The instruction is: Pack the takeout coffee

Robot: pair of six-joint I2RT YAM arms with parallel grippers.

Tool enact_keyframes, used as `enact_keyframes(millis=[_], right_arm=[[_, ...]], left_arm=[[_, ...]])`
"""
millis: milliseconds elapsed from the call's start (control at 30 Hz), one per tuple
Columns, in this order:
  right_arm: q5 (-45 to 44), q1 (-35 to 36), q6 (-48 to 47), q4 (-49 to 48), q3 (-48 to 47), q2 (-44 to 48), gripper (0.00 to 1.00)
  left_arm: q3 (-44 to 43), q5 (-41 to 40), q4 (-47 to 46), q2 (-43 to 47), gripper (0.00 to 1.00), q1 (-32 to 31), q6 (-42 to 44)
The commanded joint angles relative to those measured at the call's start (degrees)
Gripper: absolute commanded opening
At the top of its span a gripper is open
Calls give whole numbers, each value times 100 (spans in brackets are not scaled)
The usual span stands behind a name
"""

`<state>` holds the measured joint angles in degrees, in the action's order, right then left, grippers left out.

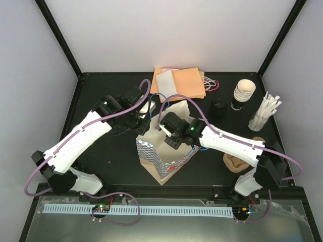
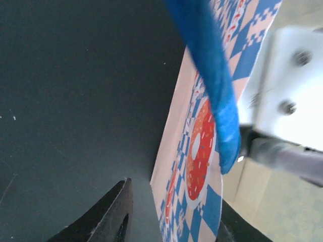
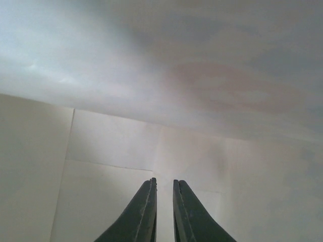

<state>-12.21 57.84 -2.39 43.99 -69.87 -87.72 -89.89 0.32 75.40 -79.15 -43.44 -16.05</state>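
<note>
The left arm rose from its base at the near left corner, its white forearm slanting up and inward across the black table [image 1: 108,159], then bent at the wrist so the left gripper [image 1: 144,126] came down at the left rim of the patterned paper bag [image 1: 162,157]. From its wrist camera I could see its dark fingers [image 2: 113,219] standing about half open astride the bag's printed wall, with a strip of table showing between the outer finger and the paper, so it was not clamped tight. The right arm stretched low from the near right corner, leftward over the bag, its wrist tipped down into the open mouth. The right gripper [image 3: 164,185] hung inside against the plain inner paper, its jaws drawn almost together with only a thin slit between them and nothing held. The takeout coffee [image 1: 218,108], as far as I could tell the small black-lidded thing, stood on the table outside the bag, just beside the stack of cups [image 1: 244,92] and well apart from both grippers
</note>
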Motion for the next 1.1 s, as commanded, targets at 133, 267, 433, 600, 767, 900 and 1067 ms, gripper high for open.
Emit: enact_keyframes(millis=[133, 267, 433, 600, 767, 900, 1067], right_arm=[[-584, -124, 312, -267, 154, 818, 13], [-823, -124, 361, -389, 174, 1120, 13], [-1031, -124, 387, -569, 214, 1481, 13], [-1100, -124, 392, -896, 341, 1915, 14], [-1195, -125, 399, -1314, 605, 2211, 22], [-1398, -125, 476, -1390, 655, 2262, 23], [-1539, -124, 480, -1507, 758, 2380, 24]], left_arm=[[-123, -186, 11, 203, 31, 37, -145], [-87, -183, -24, 212, 31, 31, -173], [-80, -137, -77, 256, 31, 37, -182], [-103, -126, -110, 295, 32, 37, -161], [-125, -90, -194, 291, 37, 36, -120], [-133, -72, -250, 238, 45, 37, -92], [-168, -56, -258, 126, 51, 33, -57]])
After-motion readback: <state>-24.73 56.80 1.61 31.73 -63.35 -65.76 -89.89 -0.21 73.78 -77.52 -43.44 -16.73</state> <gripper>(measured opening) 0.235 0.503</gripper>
